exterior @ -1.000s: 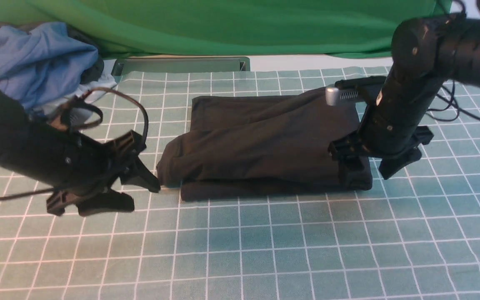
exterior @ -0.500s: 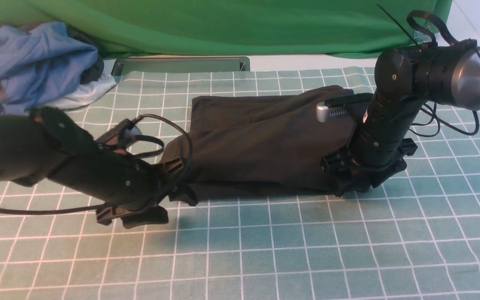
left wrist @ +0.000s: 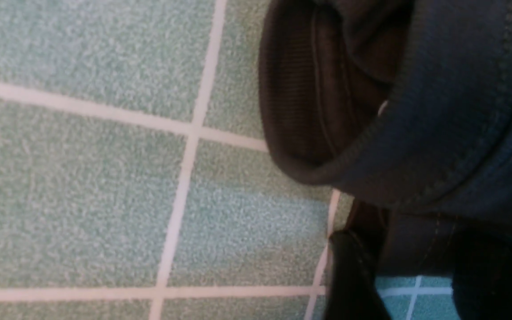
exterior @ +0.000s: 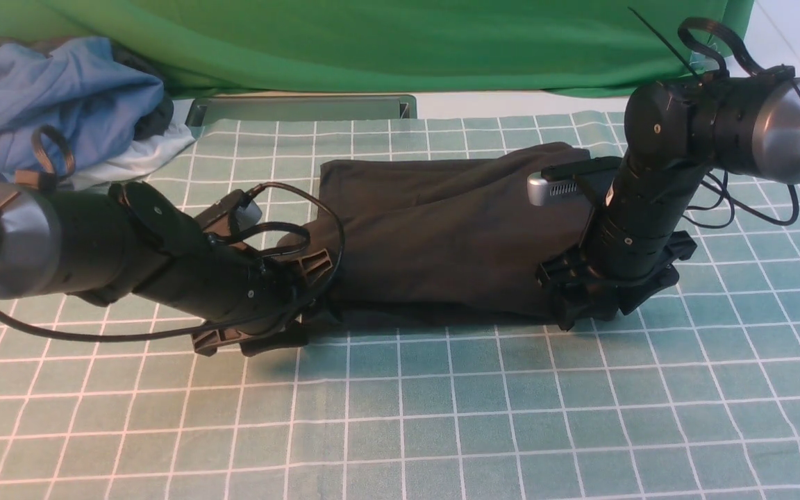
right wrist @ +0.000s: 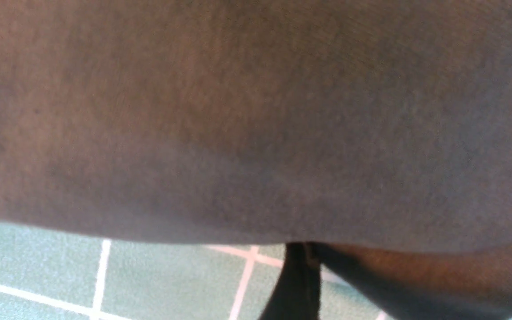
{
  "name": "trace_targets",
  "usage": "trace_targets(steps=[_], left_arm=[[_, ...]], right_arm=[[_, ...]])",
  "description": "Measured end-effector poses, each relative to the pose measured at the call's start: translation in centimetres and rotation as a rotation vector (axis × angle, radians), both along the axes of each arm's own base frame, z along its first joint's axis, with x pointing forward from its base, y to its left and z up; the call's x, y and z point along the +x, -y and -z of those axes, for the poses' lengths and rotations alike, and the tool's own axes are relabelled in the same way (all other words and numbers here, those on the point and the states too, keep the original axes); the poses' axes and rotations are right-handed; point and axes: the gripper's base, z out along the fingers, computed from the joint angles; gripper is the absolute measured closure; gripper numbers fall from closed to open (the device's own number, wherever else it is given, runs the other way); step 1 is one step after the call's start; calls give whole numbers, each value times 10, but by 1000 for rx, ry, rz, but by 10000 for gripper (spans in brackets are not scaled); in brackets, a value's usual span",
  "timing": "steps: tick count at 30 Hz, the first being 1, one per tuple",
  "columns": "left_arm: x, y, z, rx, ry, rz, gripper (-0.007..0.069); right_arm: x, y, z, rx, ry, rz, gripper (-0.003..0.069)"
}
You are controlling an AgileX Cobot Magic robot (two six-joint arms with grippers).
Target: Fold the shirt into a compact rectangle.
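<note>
Folded into a long band, the black shirt (exterior: pixel 442 236) lies mid-desk (exterior: pixel 442 417) as the left end effector (exterior: pixel 303 321), its jaws partly open, meets one near corner and the right end effector (exterior: pixel 598 298) straddles the other wide-jawed, apparently poised for the next fold

Light is bright and even, maybe from above. A soft shadow sits under the left pincer (exterior: pixel 306 325). Next to the right pincer (exterior: pixel 605 309), the shirt (right wrist: pixel 256 111) looks blurry up close.
</note>
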Motion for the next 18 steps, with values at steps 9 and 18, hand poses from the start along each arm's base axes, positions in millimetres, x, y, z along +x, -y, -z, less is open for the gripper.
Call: trace_targets(steps=[9,18], left_arm=[[-1,3,2,-27,-23,-16,611],[-8,19,3,-55,-38,-3,610]], right_arm=[[-1,1,0,-6,-7,-3,536],[-4,3,0,-35,-44,-46,535]])
